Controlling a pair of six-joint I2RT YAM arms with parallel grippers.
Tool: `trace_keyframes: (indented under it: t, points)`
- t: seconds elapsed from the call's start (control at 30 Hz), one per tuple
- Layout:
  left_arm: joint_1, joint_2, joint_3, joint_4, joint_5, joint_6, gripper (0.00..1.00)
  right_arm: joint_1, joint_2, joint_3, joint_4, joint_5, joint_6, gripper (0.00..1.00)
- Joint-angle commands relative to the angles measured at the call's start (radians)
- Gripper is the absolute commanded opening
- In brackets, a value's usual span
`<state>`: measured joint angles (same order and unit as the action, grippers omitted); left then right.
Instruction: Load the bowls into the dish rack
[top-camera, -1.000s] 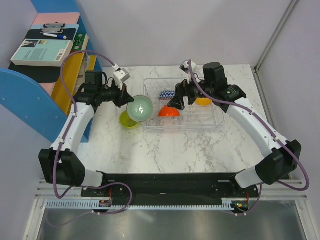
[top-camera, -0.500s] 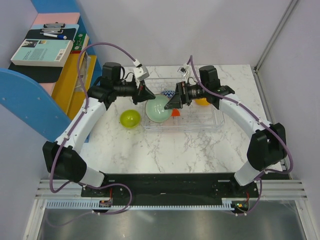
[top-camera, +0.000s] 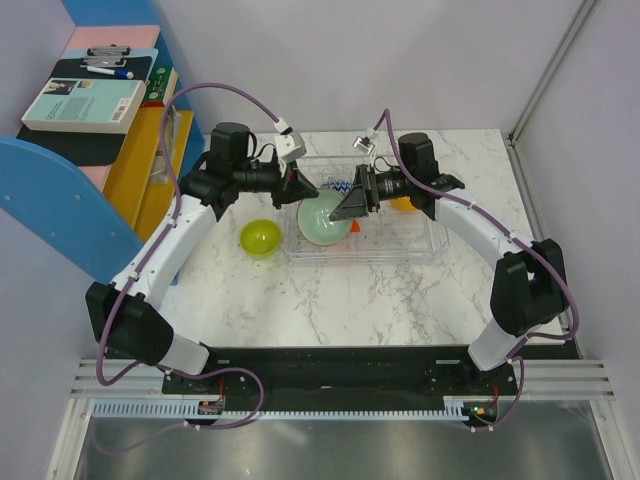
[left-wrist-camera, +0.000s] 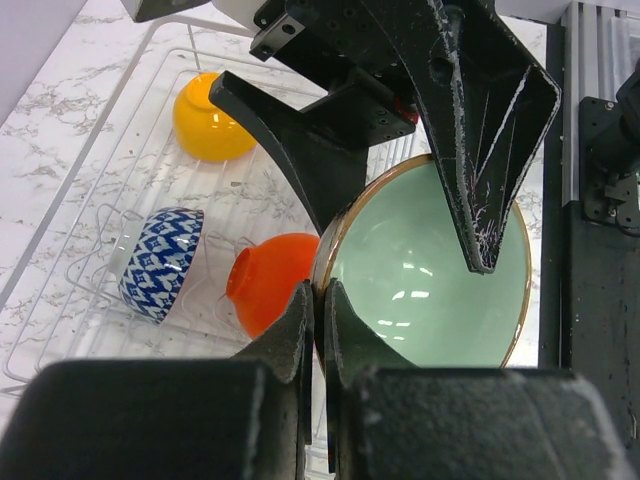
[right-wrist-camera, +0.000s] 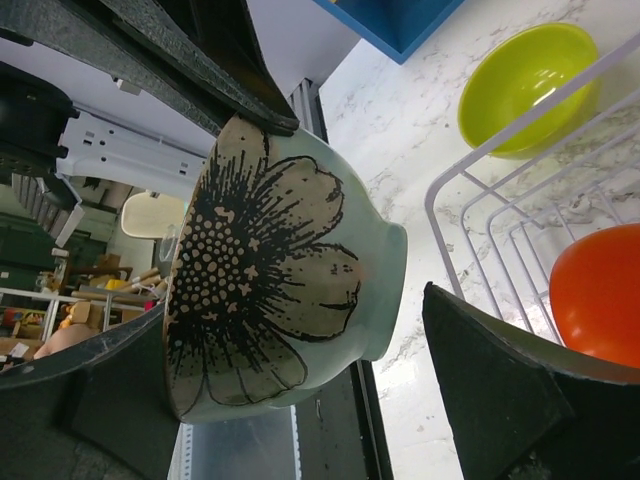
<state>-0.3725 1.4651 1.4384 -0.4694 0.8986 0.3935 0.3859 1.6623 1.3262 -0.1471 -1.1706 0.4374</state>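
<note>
In rack (top-camera: 412, 236): yellow bowl (left-wrist-camera: 208, 118), zigzag bowl (left-wrist-camera: 160, 262), orange bowl (left-wrist-camera: 270, 282).
Held: mint bowl (left-wrist-camera: 430, 270), rim pinched by left tool (left-wrist-camera: 322, 302); right tool (top-camera: 352, 208) wide.
Remaining: lime bowl (top-camera: 259, 237) on counter (top-camera: 400, 300).

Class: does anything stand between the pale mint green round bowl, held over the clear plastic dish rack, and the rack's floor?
Yes: a red-orange plastic bowl lies in the dish rack partly beneath the mint green bowl. The open right gripper straddles that bowl; the left gripper pinches its rim.
</note>
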Motion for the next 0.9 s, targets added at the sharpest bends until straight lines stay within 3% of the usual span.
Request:
trace_keyframes:
  t: [0.0, 0.13, 0.23, 0.33, 0.37, 0.43, 0.47, 0.5, 0.53, 0.6, 0.67, 0.73, 0.8, 0.83, 0.87]
  points:
    - [-0.008, 0.003, 0.066, 0.072, 0.046, -0.016, 0.02, -0.007, 0.001, -0.008, 0.066, -0.075, 0.012, 0.94]
    - [-0.009, 0.009, 0.066, 0.074, 0.043, -0.019, 0.02, -0.01, -0.001, -0.019, 0.093, -0.093, 0.026, 0.86]
    - [-0.011, 0.008, 0.063, 0.072, 0.042, -0.019, 0.02, -0.009, -0.003, -0.036, 0.139, -0.107, 0.072, 0.75]
    - [-0.011, 0.009, 0.057, 0.072, 0.042, -0.018, 0.02, -0.01, -0.004, -0.053, 0.217, -0.118, 0.124, 0.56]
    - [-0.011, 0.008, 0.056, 0.072, 0.039, -0.016, 0.02, -0.01, -0.006, -0.059, 0.233, -0.121, 0.136, 0.42]
    - [-0.014, 0.008, 0.051, 0.072, 0.034, -0.012, 0.02, -0.01, -0.009, -0.074, 0.279, -0.116, 0.175, 0.28]
    - [-0.016, 0.008, 0.05, 0.072, 0.034, -0.012, 0.02, -0.012, -0.009, -0.081, 0.294, -0.115, 0.187, 0.14]
    - [-0.016, 0.009, 0.05, 0.072, 0.036, -0.012, 0.02, -0.01, -0.012, -0.094, 0.331, -0.104, 0.217, 0.06]
    - [-0.016, 0.009, 0.05, 0.072, 0.036, -0.01, 0.02, -0.012, -0.018, -0.1, 0.342, -0.094, 0.224, 0.0]
    - [-0.017, 0.011, 0.05, 0.072, 0.037, -0.01, 0.02, -0.016, -0.025, -0.114, 0.357, -0.061, 0.231, 0.0]
    - [-0.014, 0.015, 0.048, 0.074, 0.034, -0.012, 0.19, -0.024, -0.032, -0.117, 0.357, -0.034, 0.23, 0.0]
    - [-0.014, 0.017, 0.044, 0.072, 0.026, -0.008, 0.45, -0.036, -0.039, -0.122, 0.35, -0.017, 0.222, 0.0]
    - [-0.005, 0.02, 0.042, 0.072, 0.022, -0.008, 0.64, -0.045, -0.041, -0.125, 0.327, 0.011, 0.209, 0.0]
    - [0.003, 0.02, 0.04, 0.072, 0.023, -0.01, 0.8, -0.056, -0.045, -0.125, 0.317, 0.014, 0.199, 0.0]
    - [0.012, 0.021, 0.042, 0.072, 0.029, -0.016, 0.87, -0.061, -0.05, -0.124, 0.308, 0.018, 0.176, 0.0]
